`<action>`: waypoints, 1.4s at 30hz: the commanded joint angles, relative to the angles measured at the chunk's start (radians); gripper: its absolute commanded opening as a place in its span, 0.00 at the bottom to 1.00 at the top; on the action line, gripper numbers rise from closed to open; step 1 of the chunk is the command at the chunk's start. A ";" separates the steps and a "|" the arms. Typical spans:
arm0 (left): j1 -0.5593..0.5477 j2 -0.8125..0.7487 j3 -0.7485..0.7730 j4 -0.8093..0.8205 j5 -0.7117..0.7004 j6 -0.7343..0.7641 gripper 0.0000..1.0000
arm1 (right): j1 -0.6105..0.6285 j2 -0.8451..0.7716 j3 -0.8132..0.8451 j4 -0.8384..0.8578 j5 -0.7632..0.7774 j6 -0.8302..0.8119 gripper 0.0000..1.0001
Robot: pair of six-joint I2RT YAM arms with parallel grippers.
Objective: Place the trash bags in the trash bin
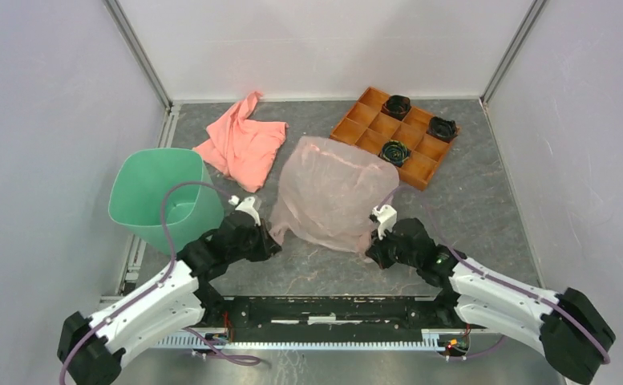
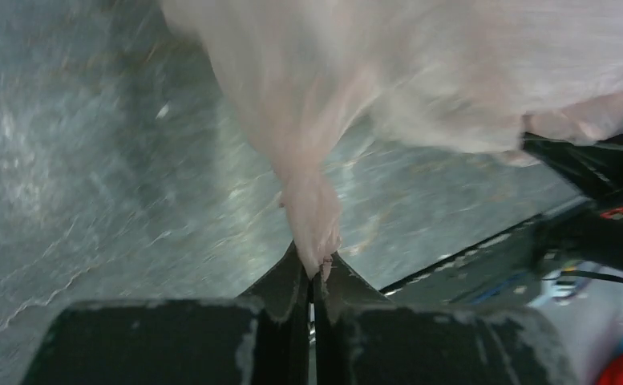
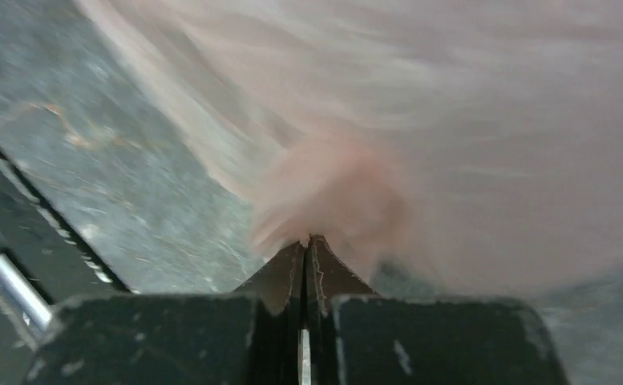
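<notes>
Spreading over the middle of the tabletop (image 1: 484, 200), the pale pink trash bag (image 1: 332, 192) billows between my two arms, its long axis running from the left edge toward the right. The mint-green trash bin (image 1: 143, 180) stands off the bag's left end, near the left edge, just beside my left arm and well apart from my right. Both pairs are clamped on film: the left jaws pinch a twisted corner, the right jaws a bunched fold. I judge the carry must go leftward, left arm leading.
</notes>
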 commanded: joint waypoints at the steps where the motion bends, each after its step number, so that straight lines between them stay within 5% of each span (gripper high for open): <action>1: 0.002 -0.106 0.357 0.137 0.022 0.046 0.02 | 0.001 -0.110 0.424 0.040 0.062 -0.112 0.00; 5: 0.001 0.093 0.896 0.069 0.209 0.197 0.02 | 0.002 -0.024 0.926 -0.117 -0.018 -0.218 0.01; 9: 0.001 0.064 0.991 0.206 0.279 0.180 0.02 | 0.002 -0.124 0.959 0.023 -0.101 -0.185 0.00; 15: 0.001 -0.140 0.484 0.062 -0.042 0.039 0.02 | 0.002 -0.269 0.423 0.056 0.074 -0.064 0.01; 18: 0.001 -0.185 0.118 0.023 -0.001 -0.083 0.02 | 0.002 -0.215 0.121 0.118 -0.010 0.066 0.00; 21: 0.001 -0.290 -0.001 0.036 -0.002 -0.157 0.02 | 0.004 -0.216 0.035 0.194 -0.054 0.119 0.01; 23: 0.001 -0.336 0.085 0.064 -0.040 -0.118 0.02 | 0.003 -0.233 0.161 0.120 0.003 0.032 0.00; 26: 0.001 -0.212 0.421 0.076 -0.029 0.037 0.02 | 0.001 -0.182 0.501 -0.033 0.075 -0.133 0.00; 29: 0.001 0.000 0.844 0.026 0.140 0.152 0.02 | 0.002 -0.119 0.823 -0.119 0.025 -0.203 0.01; 32: 0.001 0.036 0.981 0.156 0.290 0.146 0.02 | 0.002 -0.176 0.872 -0.040 -0.058 -0.192 0.00; 35: 0.001 -0.067 0.842 0.213 0.178 0.155 0.02 | 0.001 -0.282 0.683 0.052 -0.017 -0.171 0.01; 38: 0.001 -0.166 0.519 0.126 -0.012 0.046 0.02 | 0.001 -0.322 0.413 0.035 0.100 -0.073 0.01; 42: 0.001 -0.196 0.187 0.071 -0.005 -0.089 0.02 | 0.000 -0.276 0.166 0.118 0.044 0.068 0.01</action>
